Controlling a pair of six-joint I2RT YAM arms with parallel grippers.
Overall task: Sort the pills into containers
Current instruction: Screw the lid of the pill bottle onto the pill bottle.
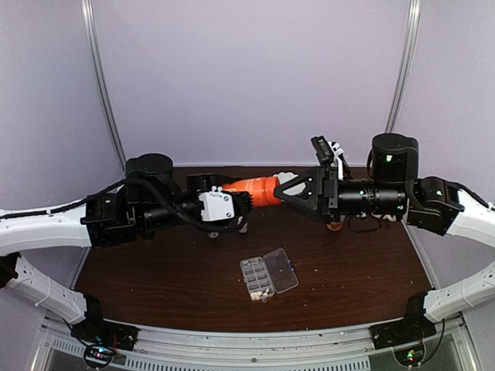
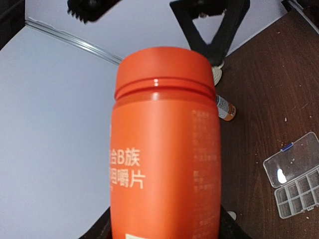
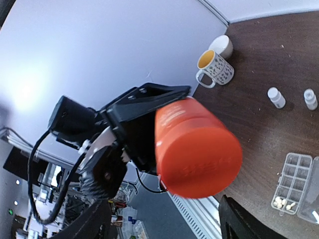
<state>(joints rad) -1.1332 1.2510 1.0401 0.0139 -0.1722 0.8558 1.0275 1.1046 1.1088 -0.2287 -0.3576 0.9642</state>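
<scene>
My left gripper (image 2: pixel 163 230) is shut on an orange bottle (image 2: pixel 164 149), held level above the table with its orange cap (image 3: pixel 204 159) pointing at my right gripper (image 3: pixel 164 211). The right gripper is open, its fingers (image 3: pixel 239 219) wide apart on either side of the cap and not touching it. In the top view both grippers meet over the table's back, left gripper (image 1: pixel 236 202), bottle (image 1: pixel 255 189), right gripper (image 1: pixel 298 189). The containers, cells of a clear organiser box (image 1: pixel 257 278), lie in front with the lid (image 1: pixel 281 268) open. The pills (image 3: pixel 281 202) sit as a pale cluster in one end cell.
A patterned mug (image 3: pixel 214 69) and a white cup (image 3: pixel 222 46) stand at the table's far edge. Two tiny white bottles (image 3: pixel 275 97) stand near the organiser. A small bottle with an orange end (image 2: pixel 225 108) stands on the brown table (image 1: pixel 348 270).
</scene>
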